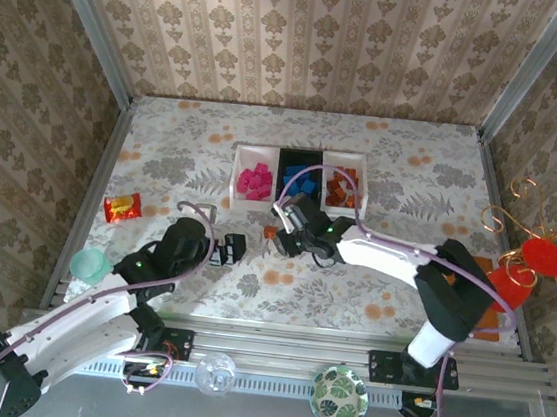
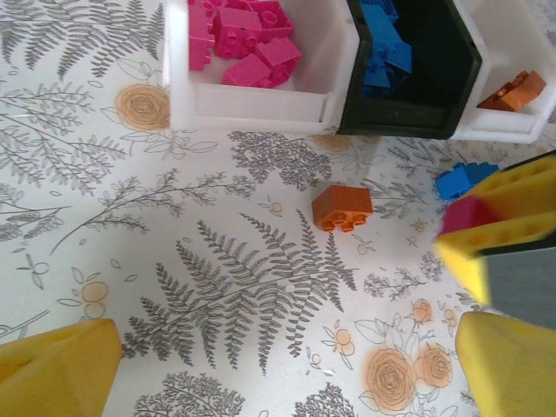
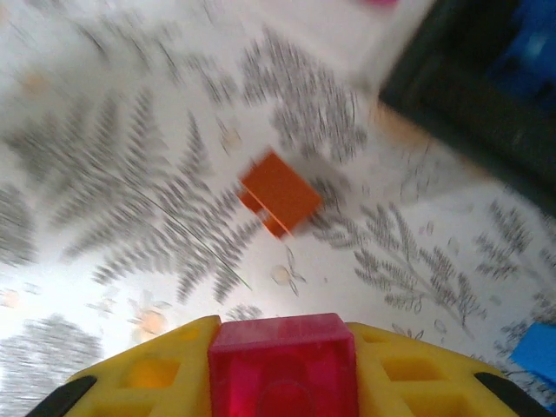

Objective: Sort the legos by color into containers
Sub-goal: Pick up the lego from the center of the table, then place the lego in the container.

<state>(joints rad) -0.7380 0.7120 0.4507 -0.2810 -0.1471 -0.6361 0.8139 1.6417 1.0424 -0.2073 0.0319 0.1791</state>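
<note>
My right gripper (image 3: 282, 382) is shut on a magenta pink lego (image 3: 282, 356), held just above the floral tablecloth. The same gripper (image 1: 291, 236) sits in front of the containers, and its pink lego (image 2: 469, 214) also shows in the left wrist view. An orange lego (image 3: 280, 193) lies on the cloth ahead of it, and a blue lego (image 3: 534, 352) to its right. The white tray (image 2: 252, 104) holds pink legos, the black tray (image 2: 408, 113) blue ones, the far white tray (image 2: 512, 130) orange ones. My left gripper (image 2: 287, 347) hangs open over bare cloth, nearer than the orange lego (image 2: 342, 208).
A teal cup (image 1: 89, 265) and a red snack packet (image 1: 123, 208) lie at the table's left side. A wire ornament with red discs (image 1: 534, 260) stands at the right edge. A glass bowl (image 1: 214, 372) and a leaf-patterned plate (image 1: 340, 397) sit below the rail.
</note>
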